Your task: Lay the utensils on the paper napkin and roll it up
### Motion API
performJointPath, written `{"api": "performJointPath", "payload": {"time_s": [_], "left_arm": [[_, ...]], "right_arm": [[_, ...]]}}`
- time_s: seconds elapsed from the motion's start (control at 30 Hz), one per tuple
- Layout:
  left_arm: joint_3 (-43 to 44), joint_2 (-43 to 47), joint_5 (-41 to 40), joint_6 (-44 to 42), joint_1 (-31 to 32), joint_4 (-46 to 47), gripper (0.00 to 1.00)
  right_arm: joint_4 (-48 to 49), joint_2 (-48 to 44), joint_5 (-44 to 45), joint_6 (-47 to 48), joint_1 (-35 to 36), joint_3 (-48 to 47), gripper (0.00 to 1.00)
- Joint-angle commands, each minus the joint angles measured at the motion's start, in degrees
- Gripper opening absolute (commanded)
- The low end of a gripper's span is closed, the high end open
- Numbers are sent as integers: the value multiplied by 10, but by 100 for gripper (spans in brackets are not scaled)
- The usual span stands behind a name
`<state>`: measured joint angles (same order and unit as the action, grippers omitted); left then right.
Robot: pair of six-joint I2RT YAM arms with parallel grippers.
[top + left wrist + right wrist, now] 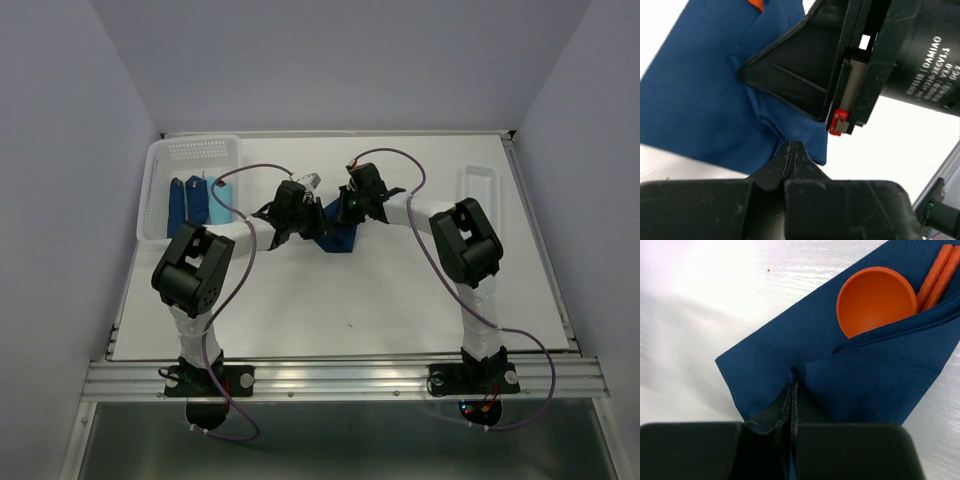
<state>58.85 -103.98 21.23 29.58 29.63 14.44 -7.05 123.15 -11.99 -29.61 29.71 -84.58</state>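
Both arms meet over the paper napkin [340,240], which lies just above the middle of the overhead frame on the white table [350,300].

In the right wrist view the napkin fills the right half. One flap is folded over an orange spoon [875,297], whose bowl shows at the upper right. Two slim orange rods [940,270] lie beside it; I cannot tell whether they are chopsticks or handles. The utensils sit near one edge, probably so the paper can wrap around them.

The right gripper [791,392] has its fingers pressed together on the corner of that folded flap, at bottom centre, seemingly to hold the fold over the utensils.

In the left wrist view the left gripper [791,150] is closed as well. Its tips meet above the napkin's lower edge, where creases gather, but hold nothing. The right gripper's black body fills the upper middle of that view, just beside it.

By my judgement the utensils are placed and the rolling is only starting. Thin paper pinched at one point could tear if the right arm pulls too hard.

A white basket [165,175] holding blue items stands at the upper left.
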Motion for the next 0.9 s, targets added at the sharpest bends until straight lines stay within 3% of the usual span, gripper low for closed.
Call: {"api": "performJointPath", "payload": {"time_s": [0.0,0.33,0.87], "left_arm": [[12,-23,35,43,3,76,0],[8,-39,44,54,3,111,0],[-18,-85,-7,57,3,116,0]], "right_arm": [[0,-2,16,3,6,13,1],[0,-2,13,3,6,14,1],[-1,-25,2,4,6,19,3]]}}
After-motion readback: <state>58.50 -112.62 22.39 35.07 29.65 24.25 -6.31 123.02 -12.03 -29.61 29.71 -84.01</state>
